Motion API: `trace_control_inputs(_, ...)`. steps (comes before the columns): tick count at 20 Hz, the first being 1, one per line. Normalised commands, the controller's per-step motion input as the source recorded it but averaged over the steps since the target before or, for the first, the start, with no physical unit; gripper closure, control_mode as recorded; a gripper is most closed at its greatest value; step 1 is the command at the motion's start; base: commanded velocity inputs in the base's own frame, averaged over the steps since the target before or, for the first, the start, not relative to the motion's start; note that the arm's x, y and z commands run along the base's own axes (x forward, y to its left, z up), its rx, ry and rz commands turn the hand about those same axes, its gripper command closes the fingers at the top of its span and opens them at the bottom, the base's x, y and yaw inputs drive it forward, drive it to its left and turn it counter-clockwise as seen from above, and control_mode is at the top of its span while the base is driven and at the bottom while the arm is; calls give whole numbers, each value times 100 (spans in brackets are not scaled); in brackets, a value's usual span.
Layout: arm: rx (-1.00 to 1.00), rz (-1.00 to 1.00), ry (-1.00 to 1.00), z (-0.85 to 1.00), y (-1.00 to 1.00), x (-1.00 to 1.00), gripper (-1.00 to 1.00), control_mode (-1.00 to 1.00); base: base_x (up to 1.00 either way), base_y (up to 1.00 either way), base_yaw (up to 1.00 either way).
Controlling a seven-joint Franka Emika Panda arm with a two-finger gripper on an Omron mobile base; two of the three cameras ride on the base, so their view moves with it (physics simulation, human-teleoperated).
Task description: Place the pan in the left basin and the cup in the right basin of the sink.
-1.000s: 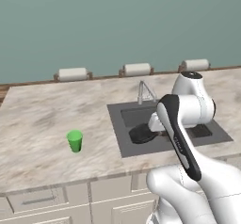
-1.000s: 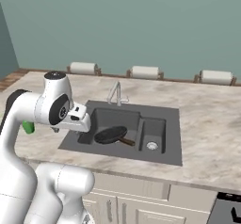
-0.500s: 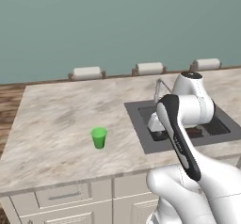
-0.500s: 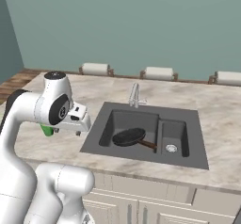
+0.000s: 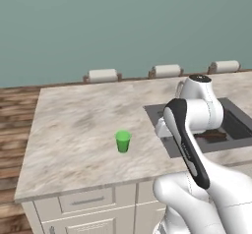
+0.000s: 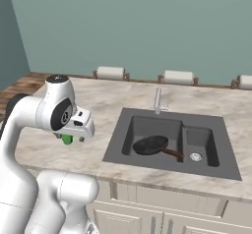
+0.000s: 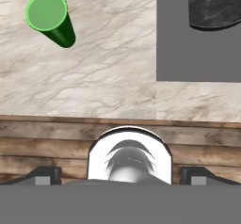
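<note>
One tapered green cup (image 5: pixel 122 141) on veined marble counter (image 5: pixel 78 125) (upright, glossy plastic).

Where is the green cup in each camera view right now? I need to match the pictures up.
Left base view: the cup stands upright on the counter, left of centre, well left of the sink.
Right base view: only a green sliver peeks out under the arm's hand, at left.
Hand view: upper left corner, seen from above, open mouth up.
Shared landmark: the sink's near-left rim, which lies between cup and pan.

2 base views flank the sink (image 6: pixel 172 139); hand view looks down.
</note>
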Motion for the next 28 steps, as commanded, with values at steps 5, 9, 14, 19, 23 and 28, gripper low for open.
trace_control_inputs(5,0,0,0,0,0,0,-100,100,7,25,0)
trace_control_inputs(9,0,0,0,0,0,0,-100,100,24,13,0)
trace_control_inputs(14,0,0,0,0,0,0,-100,100,30,13,0)
trace_control_inputs(19,0,0,0,0,0,0,-100,100,30,13,0)
trace_control_inputs(23,0,0,0,0,0,0,-100,100,20,13,0)
trace_control_inputs(28,0,0,0,0,12,7,-100,-100,2,3,0)
